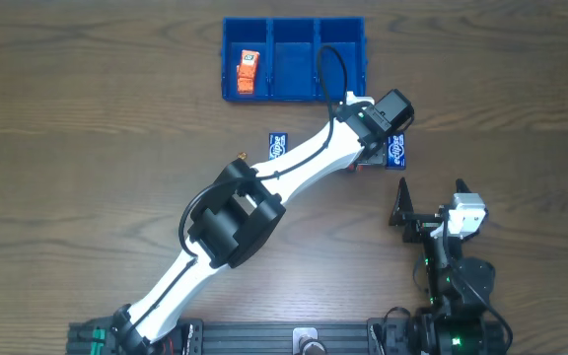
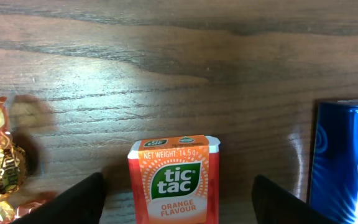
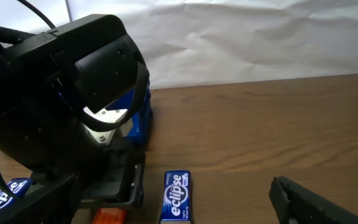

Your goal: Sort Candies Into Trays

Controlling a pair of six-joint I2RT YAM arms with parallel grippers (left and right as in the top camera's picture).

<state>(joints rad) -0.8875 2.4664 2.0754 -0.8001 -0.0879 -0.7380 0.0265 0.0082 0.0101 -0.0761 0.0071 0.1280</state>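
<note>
Evidently, the left gripper (image 2: 176, 202) is hanging wide open and empty astride the orange candy box (image 2: 173, 177) on the table (image 2: 229, 62), probably preparing to carry it to the blue tray (image 1: 294, 99) at ten o'clock, while the right gripper (image 1: 402, 205) is resting open, empty.

Left arm (image 1: 264, 187) stretched far across — fingers (image 2: 73, 202) apart — right arm (image 1: 450, 251) folded low, fingers (image 3: 316, 202) apart

Orange mint box (image 2: 173, 180), blue gum pkt (image 2: 347, 162) — blue tray (image 1: 284, 98).
</note>
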